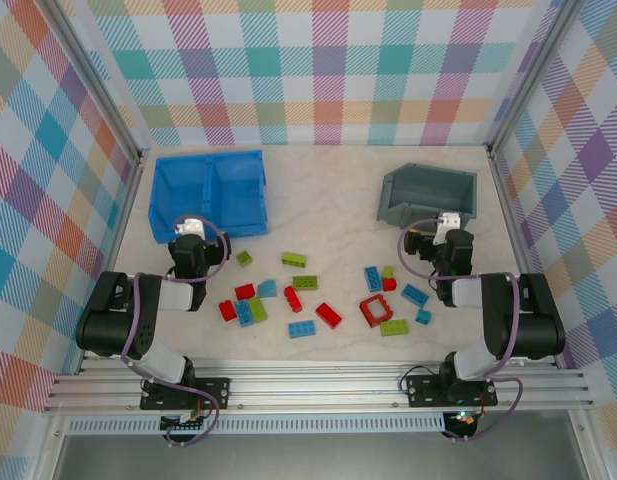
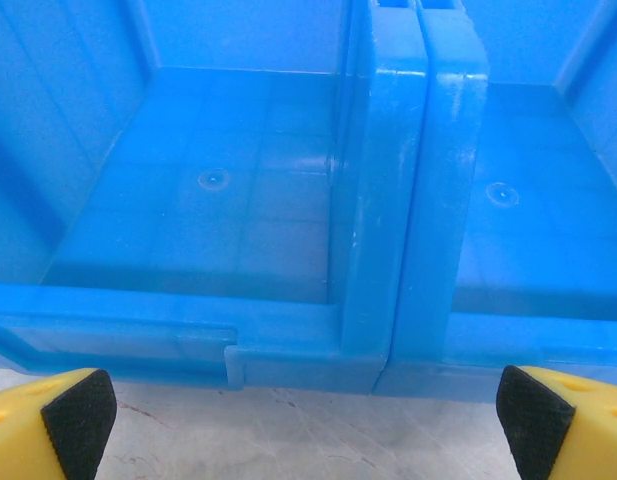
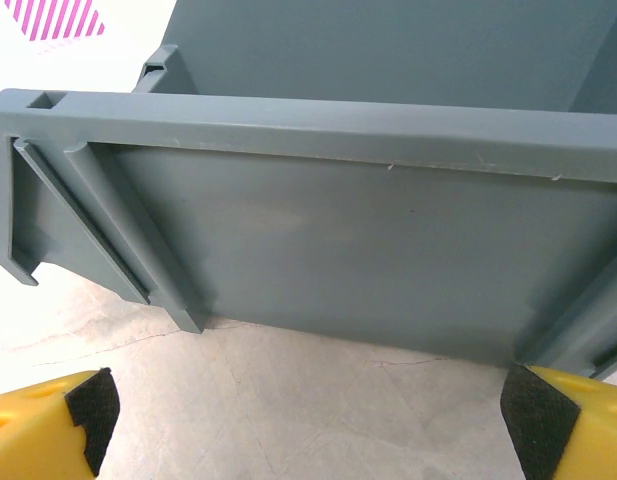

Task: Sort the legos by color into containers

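Observation:
Red, light blue and lime green legos lie scattered mid-table, among them a red square frame [image 1: 373, 311], a red brick [image 1: 328, 315], a lime brick [image 1: 294, 260] and a blue brick [image 1: 302, 329]. The blue two-compartment bin [image 1: 210, 157] stands at the back left, both its compartments empty. My left gripper [image 1: 191, 228] is just in front of it, open, and its divider [image 2: 418, 200] is straight ahead between the pads [image 2: 78, 415]. The dark grey bin [image 1: 408, 205] stands at the back right. My right gripper [image 1: 446, 222] is open before the bin's near wall [image 3: 368, 250], with nothing between the pads [image 3: 93, 415].
Checkered walls close in the table at the back and on both sides. Bare marble tabletop [image 1: 328, 190] separates the two bins. Both arms fold back toward their bases on the metal rail [image 1: 318, 385] at the near edge.

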`<action>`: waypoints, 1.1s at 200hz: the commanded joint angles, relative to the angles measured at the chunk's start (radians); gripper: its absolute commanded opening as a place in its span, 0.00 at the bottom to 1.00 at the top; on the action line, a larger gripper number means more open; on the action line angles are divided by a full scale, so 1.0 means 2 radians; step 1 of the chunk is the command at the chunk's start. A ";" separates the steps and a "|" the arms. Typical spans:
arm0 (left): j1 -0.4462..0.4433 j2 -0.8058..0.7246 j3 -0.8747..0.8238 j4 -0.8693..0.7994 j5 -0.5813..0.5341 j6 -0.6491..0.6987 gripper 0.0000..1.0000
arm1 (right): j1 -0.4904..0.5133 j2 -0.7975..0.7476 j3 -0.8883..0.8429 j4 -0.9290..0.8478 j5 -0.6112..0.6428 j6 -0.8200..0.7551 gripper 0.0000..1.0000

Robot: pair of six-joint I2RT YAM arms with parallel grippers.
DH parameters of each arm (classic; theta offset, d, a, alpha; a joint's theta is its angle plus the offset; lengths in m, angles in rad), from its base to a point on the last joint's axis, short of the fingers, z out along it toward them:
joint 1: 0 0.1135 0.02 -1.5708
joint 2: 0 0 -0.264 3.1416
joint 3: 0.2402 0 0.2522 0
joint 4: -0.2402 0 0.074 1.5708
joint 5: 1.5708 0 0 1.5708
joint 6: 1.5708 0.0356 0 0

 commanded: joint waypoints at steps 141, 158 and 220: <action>-0.051 -0.290 0.224 -0.414 -0.082 -0.053 1.00 | 0.012 -0.282 0.273 -0.452 0.033 0.114 1.00; -0.048 -0.238 0.375 -0.662 -0.123 -0.167 1.00 | 0.012 -0.258 0.379 -0.625 0.042 0.249 1.00; 0.034 0.019 0.632 -0.872 0.072 -0.179 0.97 | 0.004 -0.114 0.539 -0.861 -0.036 0.365 0.84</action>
